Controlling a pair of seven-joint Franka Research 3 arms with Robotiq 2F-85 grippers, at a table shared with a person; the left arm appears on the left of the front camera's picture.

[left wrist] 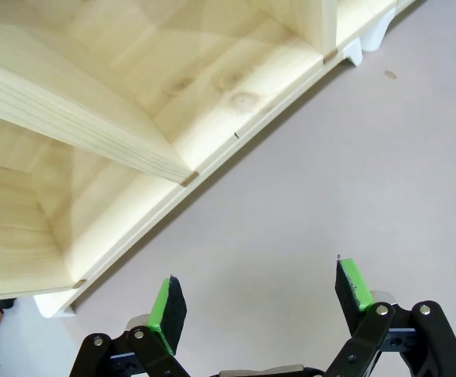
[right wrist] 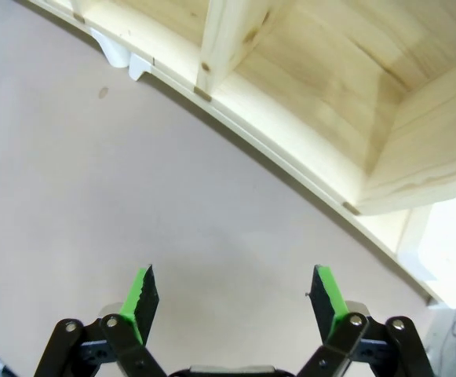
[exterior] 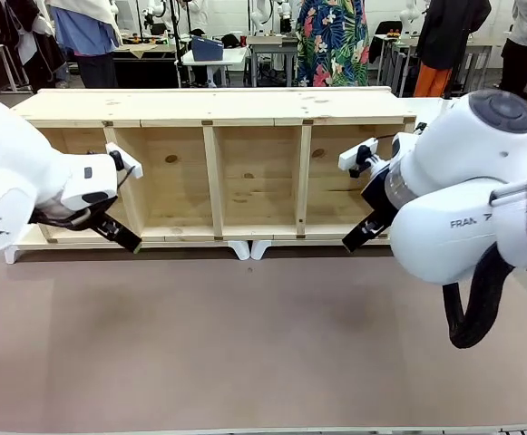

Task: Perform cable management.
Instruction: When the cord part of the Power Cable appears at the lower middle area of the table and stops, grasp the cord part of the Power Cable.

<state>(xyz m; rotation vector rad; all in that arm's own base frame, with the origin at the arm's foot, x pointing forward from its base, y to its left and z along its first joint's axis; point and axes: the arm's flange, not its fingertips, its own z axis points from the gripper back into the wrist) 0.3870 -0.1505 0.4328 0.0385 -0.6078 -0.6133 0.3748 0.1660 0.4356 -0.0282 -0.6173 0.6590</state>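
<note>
Pale, unvarnished wood, its grain and knots plain to see, makes up the shelf (exterior: 245, 172), set on smooth white plastic feet (exterior: 240, 247). The tabletop (exterior: 245, 353) is a smooth, matt grey-brown sheet. Glossy white plastic shells cover the left arm (exterior: 9, 172) and right arm (exterior: 463, 181); the right arm's black hose (exterior: 470, 313) has a dull finish. The left tool (left wrist: 260, 294) and right tool (right wrist: 234, 292) show matt black links, silvery metal pins and matt green pads (left wrist: 163, 310).
</note>
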